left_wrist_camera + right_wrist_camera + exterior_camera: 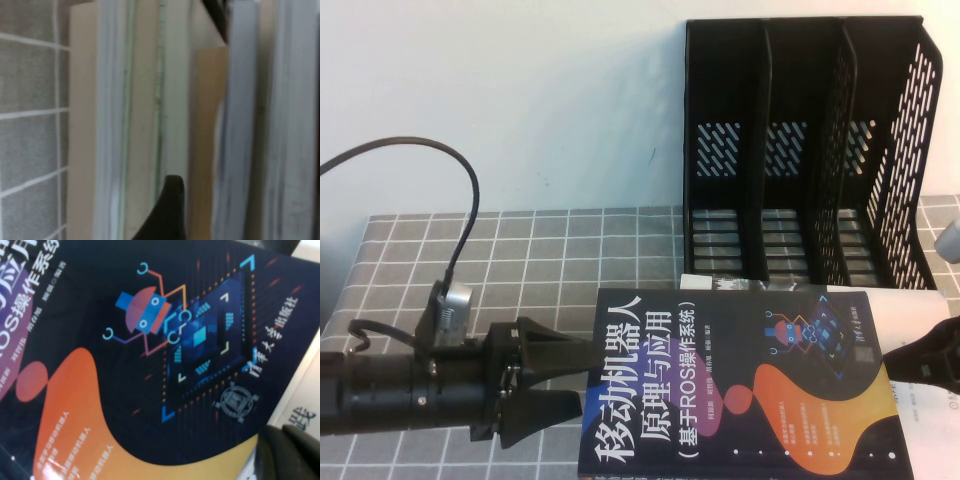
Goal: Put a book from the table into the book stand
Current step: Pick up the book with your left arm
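The high view had the navy book (740, 395) lying flat on top of a pile at the near edge of the grid-cloth table (520, 260), with the black three-slot book stand (800, 150) upright just behind it. The left gripper (582, 385) sat at the book's left edge, jaws spread wide, holding nothing. Only the left wrist view showed the stacked page edges (150, 115). The right gripper (930, 365) hovered by the book's right edge; couldn't tell its opening. The right wrist view showed the glossy cover's robot graphic (145, 310).
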Controlling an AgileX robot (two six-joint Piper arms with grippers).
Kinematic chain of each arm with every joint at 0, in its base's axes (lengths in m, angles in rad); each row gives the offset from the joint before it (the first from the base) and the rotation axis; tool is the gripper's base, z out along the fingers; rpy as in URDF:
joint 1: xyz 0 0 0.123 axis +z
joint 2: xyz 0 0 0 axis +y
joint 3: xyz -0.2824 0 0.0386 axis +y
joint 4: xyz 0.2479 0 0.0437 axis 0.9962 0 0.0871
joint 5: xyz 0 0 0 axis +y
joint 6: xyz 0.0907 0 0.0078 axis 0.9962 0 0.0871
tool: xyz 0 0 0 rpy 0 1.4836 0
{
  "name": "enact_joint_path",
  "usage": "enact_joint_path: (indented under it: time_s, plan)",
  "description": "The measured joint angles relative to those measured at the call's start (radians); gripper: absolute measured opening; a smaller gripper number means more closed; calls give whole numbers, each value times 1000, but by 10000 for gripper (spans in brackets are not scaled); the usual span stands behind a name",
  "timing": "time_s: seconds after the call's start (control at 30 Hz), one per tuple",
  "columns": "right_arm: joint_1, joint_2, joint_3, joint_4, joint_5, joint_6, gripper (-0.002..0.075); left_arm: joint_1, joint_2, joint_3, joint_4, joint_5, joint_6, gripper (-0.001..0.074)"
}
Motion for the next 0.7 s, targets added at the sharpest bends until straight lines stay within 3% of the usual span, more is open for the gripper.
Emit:
enact_joint_path:
  time_s: [0.43,0.7]
  plan:
    - [0,0,0,0,0,-1,-3,-2,32,-7,-49,0,20,675]
    - [0,0,0,0,-2,-2,-3,-82,32,-29,-85,0,20,675]
